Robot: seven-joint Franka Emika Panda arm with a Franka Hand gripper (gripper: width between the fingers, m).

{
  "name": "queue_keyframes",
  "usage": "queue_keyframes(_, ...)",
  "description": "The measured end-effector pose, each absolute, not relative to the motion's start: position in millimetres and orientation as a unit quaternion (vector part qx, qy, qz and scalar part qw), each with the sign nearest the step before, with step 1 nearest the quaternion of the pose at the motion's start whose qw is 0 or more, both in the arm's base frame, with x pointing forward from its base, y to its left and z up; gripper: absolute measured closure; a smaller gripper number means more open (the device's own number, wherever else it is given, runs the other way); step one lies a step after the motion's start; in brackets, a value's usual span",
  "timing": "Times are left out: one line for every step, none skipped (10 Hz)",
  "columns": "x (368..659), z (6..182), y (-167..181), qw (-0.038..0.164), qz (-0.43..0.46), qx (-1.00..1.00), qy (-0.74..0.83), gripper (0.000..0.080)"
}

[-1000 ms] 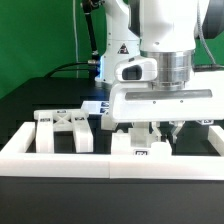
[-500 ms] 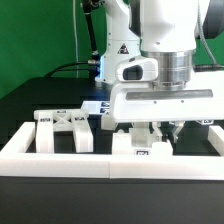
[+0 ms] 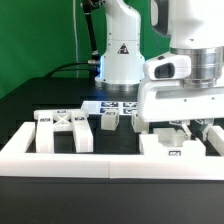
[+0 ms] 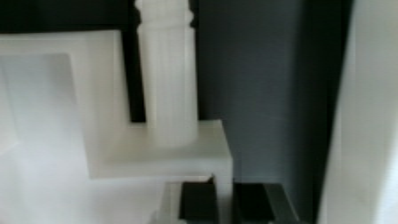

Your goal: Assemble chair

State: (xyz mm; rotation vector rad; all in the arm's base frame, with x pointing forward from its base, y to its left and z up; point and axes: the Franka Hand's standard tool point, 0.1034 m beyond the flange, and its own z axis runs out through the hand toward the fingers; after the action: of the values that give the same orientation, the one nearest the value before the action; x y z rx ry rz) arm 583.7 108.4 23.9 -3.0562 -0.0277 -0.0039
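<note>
My gripper (image 3: pixel 186 132) hangs low at the exterior view's right, over a white chair part (image 3: pixel 172 149) with a tag that sits just behind the front wall. In the wrist view the two dark fingers (image 4: pixel 201 202) stand almost together, and the gripper (image 4: pixel 231 200) pinches the thin edge of that white part (image 4: pixel 169 150), which carries a turned post (image 4: pixel 164 60). The cross-braced chair frame (image 3: pixel 62 131) stands at the left. A small square tagged block (image 3: pixel 108 120) stands in the middle.
The long low white border wall (image 3: pixel 90 162) runs along the front, with a raised end at the left (image 3: pixel 20 138). The marker board (image 3: pixel 112 103) lies flat behind the parts, before the arm's base (image 3: pixel 120 60). A green backdrop stands behind.
The arm and gripper have moved to the exterior view's right, and the white tagged part has moved right with them. The small block, formerly hidden, now shows. The frame has not moved.
</note>
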Motion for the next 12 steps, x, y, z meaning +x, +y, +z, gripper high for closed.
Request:
queue_keyframes(586.1,24.3,117.8,0.044,-0.003,-0.999,-0.014,0.0765)
queue_keyframes(588.5,23.9,125.5,0.045,-0.005,-0.999,-0.020,0.0765)
queue_keyframes(589.8,22.6,129.2,0.045,-0.006,-0.999,-0.021,0.0765)
queue_keyframes(590.9,22.6,129.4,0.043,-0.007,-0.999,-0.017,0.0765)
queue_keyframes(591.2,22.6,129.1,0.042,-0.007,-0.999,-0.016,0.0765)
queue_keyframes(591.2,22.7,128.8,0.042,-0.006,-0.999,-0.016,0.0765)
queue_keyframes(592.0,22.2,123.0,0.039,-0.006,-0.999,-0.013,0.0662)
queue_keyframes(592.9,21.9,116.4,0.036,-0.006,-0.999,-0.009,0.0519)
queue_keyframes(593.7,21.9,110.8,0.033,-0.006,-0.999,-0.006,0.0519)
queue_keyframes(593.4,24.5,105.6,0.031,-0.002,-1.000,-0.003,0.0337)
queue_keyframes(594.0,30.8,103.8,0.030,0.000,-1.000,-0.002,0.0218)
queue_keyframes(594.8,37.3,104.7,0.030,0.002,-1.000,-0.003,0.0218)
